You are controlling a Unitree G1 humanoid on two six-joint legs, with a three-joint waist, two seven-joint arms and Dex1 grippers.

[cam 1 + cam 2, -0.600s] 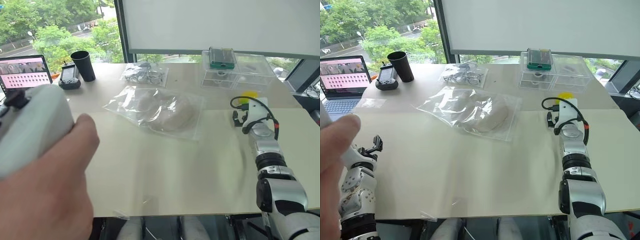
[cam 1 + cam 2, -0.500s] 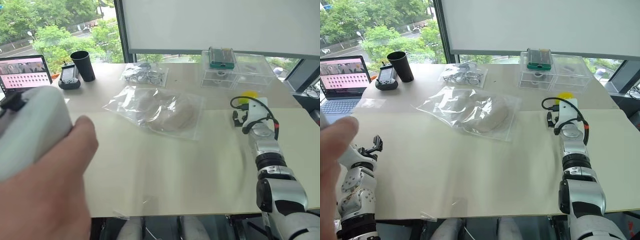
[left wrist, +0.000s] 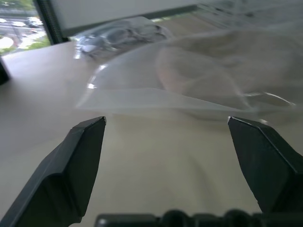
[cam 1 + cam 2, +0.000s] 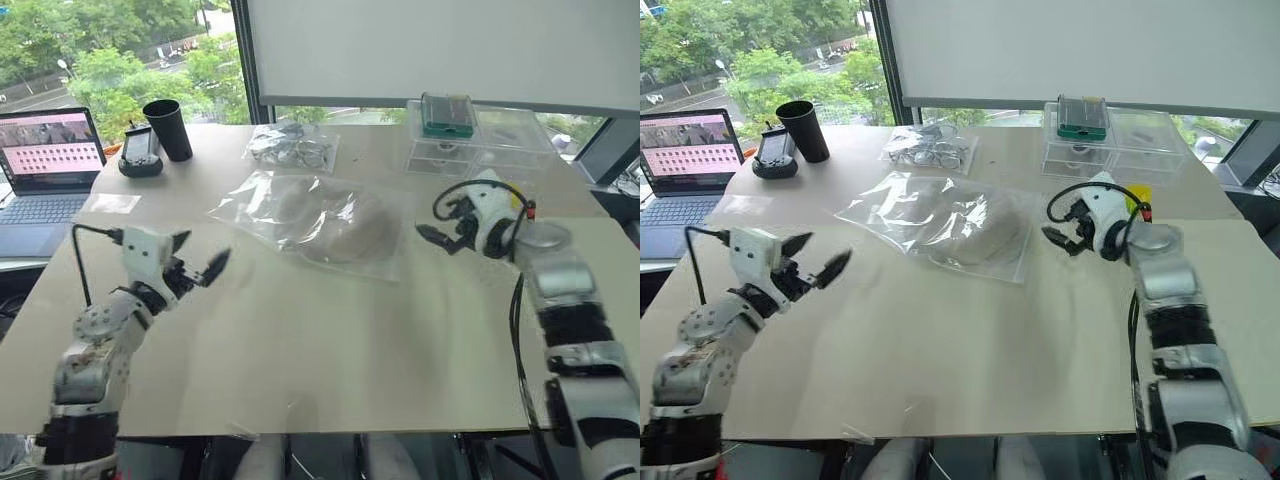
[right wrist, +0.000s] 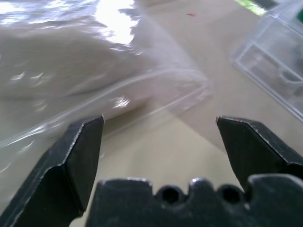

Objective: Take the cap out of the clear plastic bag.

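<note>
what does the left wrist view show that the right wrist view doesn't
Left wrist view alone: the small bag with dark wiry contents beyond the clear bag, and window greenery at the far corner.

Right wrist view alone: the clear bag's corner edge close ahead.

Both: open jaws, nothing between them, facing the clear bag with the cap inside, lying on the beige table.

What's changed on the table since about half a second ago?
The person's hand has gone from view. The right gripper moved toward the clear plastic bag; the left gripper now faces it too. Both are open and apart from it. The cap stays inside.
</note>
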